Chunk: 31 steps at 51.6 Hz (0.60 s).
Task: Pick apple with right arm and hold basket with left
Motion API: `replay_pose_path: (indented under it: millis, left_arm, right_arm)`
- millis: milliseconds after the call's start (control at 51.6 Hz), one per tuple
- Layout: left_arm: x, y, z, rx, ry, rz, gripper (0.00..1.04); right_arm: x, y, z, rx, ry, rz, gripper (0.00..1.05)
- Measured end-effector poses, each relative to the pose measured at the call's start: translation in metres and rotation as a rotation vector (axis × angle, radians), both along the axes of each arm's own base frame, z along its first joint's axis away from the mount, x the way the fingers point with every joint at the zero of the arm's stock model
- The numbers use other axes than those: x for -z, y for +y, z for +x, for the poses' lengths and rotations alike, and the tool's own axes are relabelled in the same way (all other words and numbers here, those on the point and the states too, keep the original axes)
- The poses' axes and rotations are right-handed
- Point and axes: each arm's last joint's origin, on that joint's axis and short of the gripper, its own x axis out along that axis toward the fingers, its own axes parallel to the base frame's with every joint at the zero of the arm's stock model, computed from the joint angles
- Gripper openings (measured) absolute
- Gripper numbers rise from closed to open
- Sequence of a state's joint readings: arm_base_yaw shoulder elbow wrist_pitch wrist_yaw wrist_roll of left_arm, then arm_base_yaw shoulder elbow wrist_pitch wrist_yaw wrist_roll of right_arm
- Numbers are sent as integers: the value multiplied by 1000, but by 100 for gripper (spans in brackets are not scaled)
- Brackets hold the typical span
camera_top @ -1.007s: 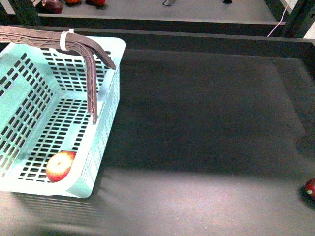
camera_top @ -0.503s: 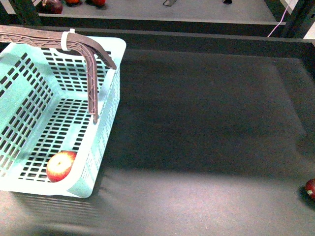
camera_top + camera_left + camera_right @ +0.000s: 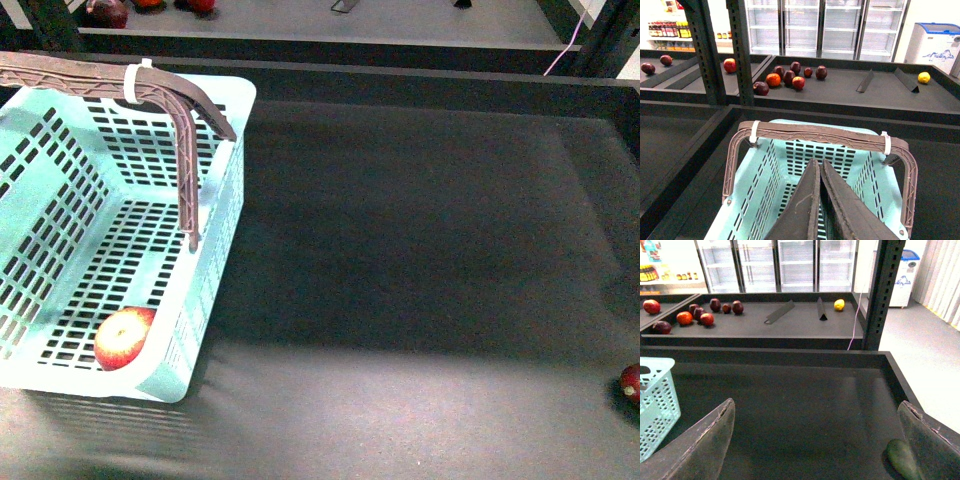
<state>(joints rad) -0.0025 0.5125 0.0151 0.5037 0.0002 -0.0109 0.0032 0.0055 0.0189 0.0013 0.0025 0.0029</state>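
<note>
The apple [image 3: 123, 338], red with yellow patches, lies inside the pale mint basket [image 3: 215, 200], in its near corner, at the left of the front view. The basket's brown handles [image 3: 185, 150], joined by a white tie, arch over it. Neither arm shows in the front view. In the left wrist view my left gripper [image 3: 818, 161] is shut and empty, poised above the open basket [image 3: 755, 195], just short of its handle [image 3: 820, 134]. My right gripper [image 3: 816, 402] is open and empty above the dark table, with the basket's corner [image 3: 655, 405] off to one side.
A smaller dark red fruit [image 3: 630, 383] lies at the table's right edge. A green item [image 3: 900, 457] lies by one right finger. A raised dark rim bounds the table at the back. A shelf behind it holds several red fruits [image 3: 785, 77] and a lemon [image 3: 924, 77].
</note>
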Motion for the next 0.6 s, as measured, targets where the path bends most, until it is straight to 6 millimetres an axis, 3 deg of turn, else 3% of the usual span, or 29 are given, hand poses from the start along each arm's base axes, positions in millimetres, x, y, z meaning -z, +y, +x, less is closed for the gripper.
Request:
replay_pose_path:
  millis: [600]
  left_arm:
    - [-2, 0, -18, 0, -9, 0, 3]
  right_arm:
    - [0, 0, 0, 0, 0, 0, 96]
